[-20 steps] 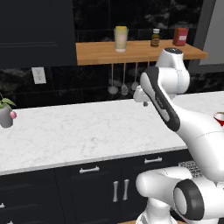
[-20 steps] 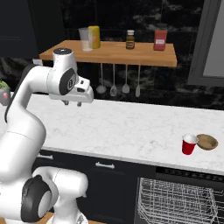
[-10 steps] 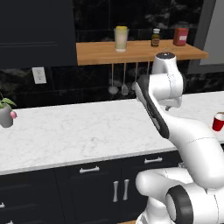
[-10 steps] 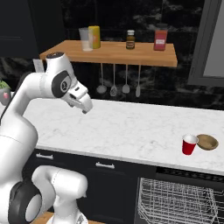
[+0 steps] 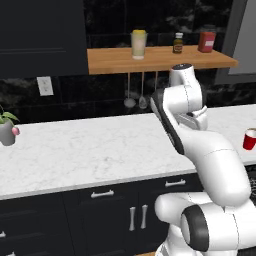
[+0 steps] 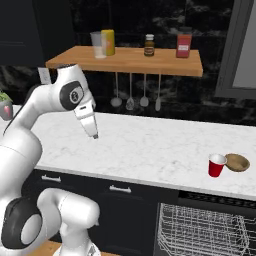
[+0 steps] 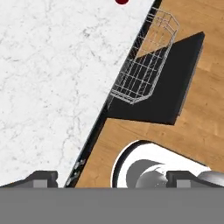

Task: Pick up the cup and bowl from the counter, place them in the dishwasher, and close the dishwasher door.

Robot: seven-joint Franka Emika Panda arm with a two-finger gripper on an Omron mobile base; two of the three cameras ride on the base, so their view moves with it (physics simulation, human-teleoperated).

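Nothing is loaded yet: the cup and the bowl sit side by side, close or just touching, near the front edge of the surface, toward its right end above the dishwasher. Its door lies folded down with the wire rack pulled out over it. The hand hangs empty with fingers spread, well apart from both items. Both picks, both placings and shutting the door remain. The stretch of marble between hand and cup is bare, giving free room to travel
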